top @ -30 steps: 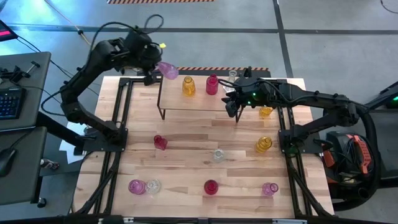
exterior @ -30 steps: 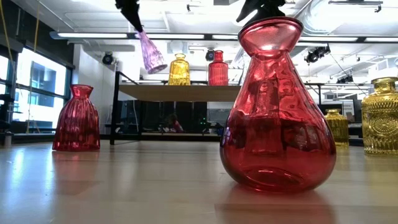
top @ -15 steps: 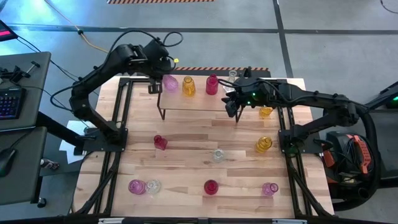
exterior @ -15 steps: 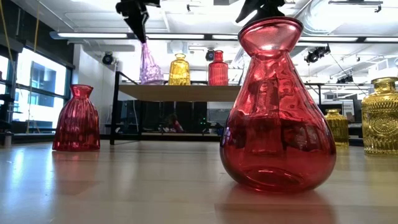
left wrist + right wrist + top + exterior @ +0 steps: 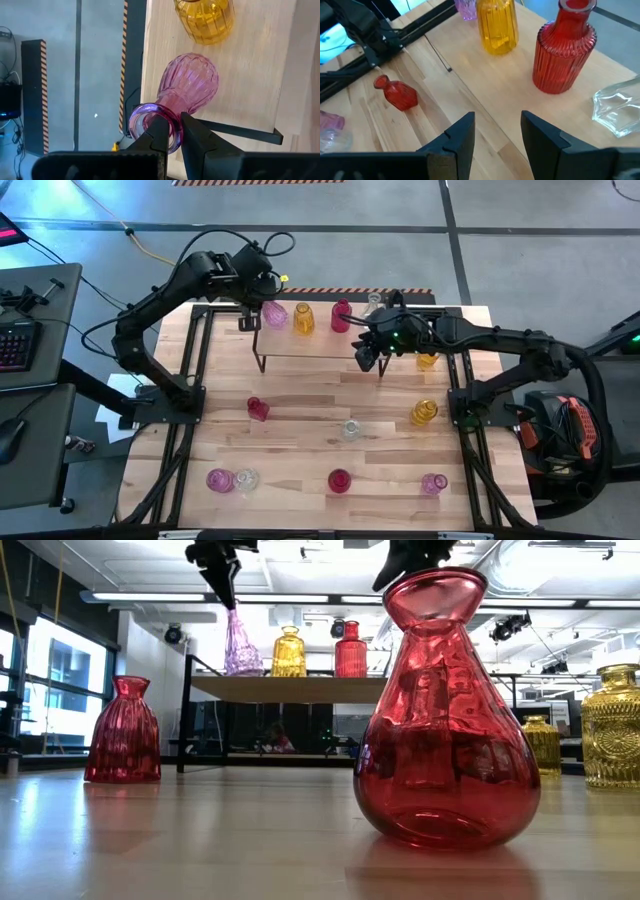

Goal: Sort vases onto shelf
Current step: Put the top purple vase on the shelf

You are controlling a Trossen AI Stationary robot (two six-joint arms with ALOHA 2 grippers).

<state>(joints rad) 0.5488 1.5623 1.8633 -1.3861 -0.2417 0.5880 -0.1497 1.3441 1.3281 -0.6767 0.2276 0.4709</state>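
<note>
The wooden table [image 5: 300, 420] carries the shelf [image 5: 320, 342] at its far edge, its light top raised on thin black legs. On the shelf's left end stand three vases in a row: a pink vase [image 5: 274, 314] at the far left, an amber vase [image 5: 303, 318] just beside it, and a red vase [image 5: 340, 315] next along. More vases are scattered over the near half of the table, among them a big red one [image 5: 446, 720] close to the low camera.

The left gripper [image 5: 172, 132] is clamped on the rim of the pink vase, one finger inside the mouth and one outside, with the vase upright on the shelf. The right gripper [image 5: 497, 132] hovers over the shelf's right part, its jaws apart and holding nothing.

The glass looks rigid, light, smooth and breakable, so it will likely slip under a loose pinch. The narrow neck or lip seems the sensible hold, as the bulbous body is too wide.
</note>
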